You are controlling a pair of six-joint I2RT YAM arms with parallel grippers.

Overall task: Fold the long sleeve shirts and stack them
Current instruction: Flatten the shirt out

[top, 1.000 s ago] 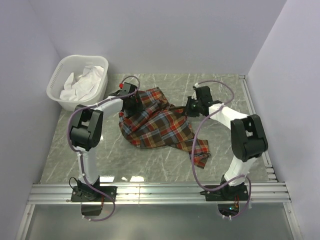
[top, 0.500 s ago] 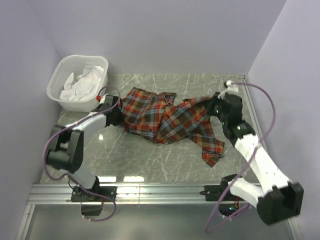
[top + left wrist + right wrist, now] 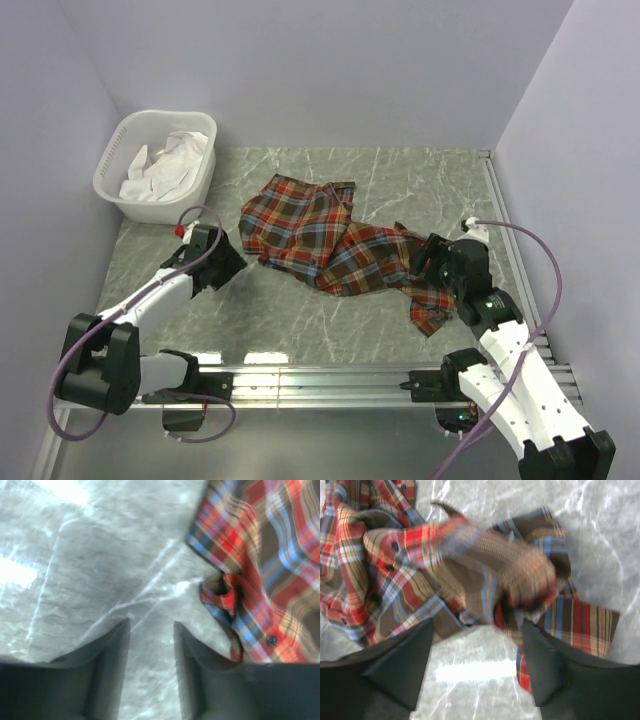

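At the near edge, a metal rail (image 3: 330, 372) is carrying both arm bases on the marbled table (image 3: 300, 320). Farther in on the left, the left gripper (image 3: 222, 262) is hovering low over bare table, just beside the left edge of the plaid shirt (image 3: 320, 230). Its fingers (image 3: 107, 665) are standing parted with nothing between them. On the right, the right gripper (image 3: 428, 256) is hanging over the near-right end of the plaid shirt. Its fingers are standing spread wide, and the wrist view is showing no cloth between them, only bunched, blurred fabric beyond the tips.

The plaid shirt is lying crumpled and unfolded on the middle of the table. Its long axis is running diagonally, from a narrow end near the right gripper toward a broader, flatter panel at the far left. Which end is carrying the collar cannot be told.

At the far left corner, a white basket (image 3: 112, 168) is holding white laundry (image 3: 165, 165), apart from the plaid shirt.
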